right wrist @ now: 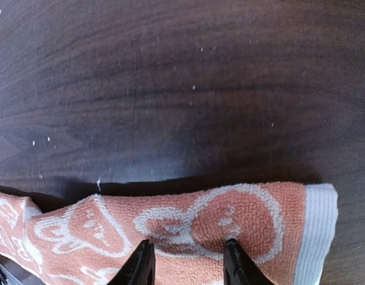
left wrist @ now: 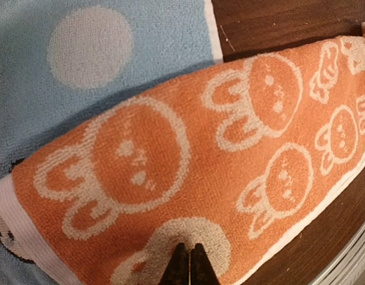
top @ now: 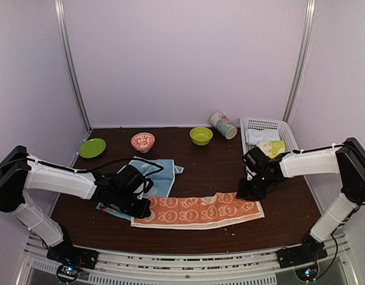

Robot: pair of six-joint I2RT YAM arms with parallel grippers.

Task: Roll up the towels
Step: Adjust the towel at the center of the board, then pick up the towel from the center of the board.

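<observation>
Table: a dark brown wooden table (top: 212, 172) lay under both grippers; past the right fingers the wrist view showed only its bare boards.
Orange towel: a long orange cloth towel with white bunny faces (top: 200, 211) lay stretched out between the left gripper (top: 141, 206) and the right gripper (top: 245, 193), one end at each.
Blue towel: a light blue cloth towel with pale dots (top: 161, 172) lay spread just beyond the left gripper, its near edge running under the orange towel's left end, so the two cloths touched there.
Basket: a white slotted plastic basket (top: 263, 123) stood beyond the right gripper and to its outer side, holding a pale blue-white roll (top: 260, 135) and a yellow-green patterned roll (top: 271, 147).
Left gripper: its black fingertips (left wrist: 181, 268) were pressed together on the orange towel, close to its white-bordered left end.
Right gripper: its fingers (right wrist: 141, 264) stood apart, with the towel's right end showing in the gap between them.
Plate: a flat green plate (top: 92, 148) sat well beyond the left gripper, on its outer side.
Bowls: a red-and-white patterned bowl (top: 142, 141) sat beyond the left gripper; a lime green bowl (top: 201, 135) sat well beyond the right gripper, on its inner side.
Cup: a printed paper cup (top: 223, 125) lay tipped over just beside the basket.
Hard to make out: the left arm covered the blue towel's near left part. A dark patch at the left edge of the left wrist view was cut off. Whether the right fingers touched the cloth could not be told.
</observation>
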